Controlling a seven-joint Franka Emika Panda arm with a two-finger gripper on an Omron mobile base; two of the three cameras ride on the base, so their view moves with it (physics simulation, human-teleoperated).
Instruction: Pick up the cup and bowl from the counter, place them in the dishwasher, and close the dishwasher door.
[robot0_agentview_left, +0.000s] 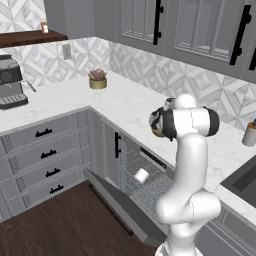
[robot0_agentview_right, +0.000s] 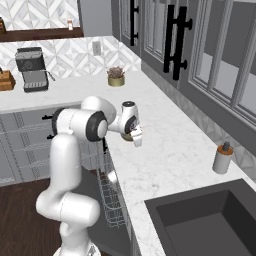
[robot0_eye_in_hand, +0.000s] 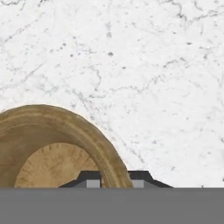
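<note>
Your fingers (robot0_eye_in_hand: 114, 180) straddle the right-hand rim of the brown wooden bowl (robot0_eye_in_hand: 57, 148), one tip inside and one outside, drawn in close against the rim. The bowl sits on the white marble table (robot0_eye_in_hand: 144, 74), near its front edge above the dishwasher (robot0_agentview_left: 150, 192). The dishwasher door (robot0_agentview_left: 122, 210) hangs open and down, and the white cup (robot0_agentview_left: 142, 175) lies on its side in the wire rack. A potted plant (robot0_agentview_left: 97, 79) stands well apart in the table's corner.

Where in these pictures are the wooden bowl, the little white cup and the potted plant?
bowl (robot0_eye_in_hand: 57, 144): hand view, on its thick rim.
cup (robot0_agentview_left: 142, 175): left base view, on its side wall, in the dishwasher rack.
potted plant (robot0_agentview_right: 116, 79): right base view, on its gold pot.
</note>
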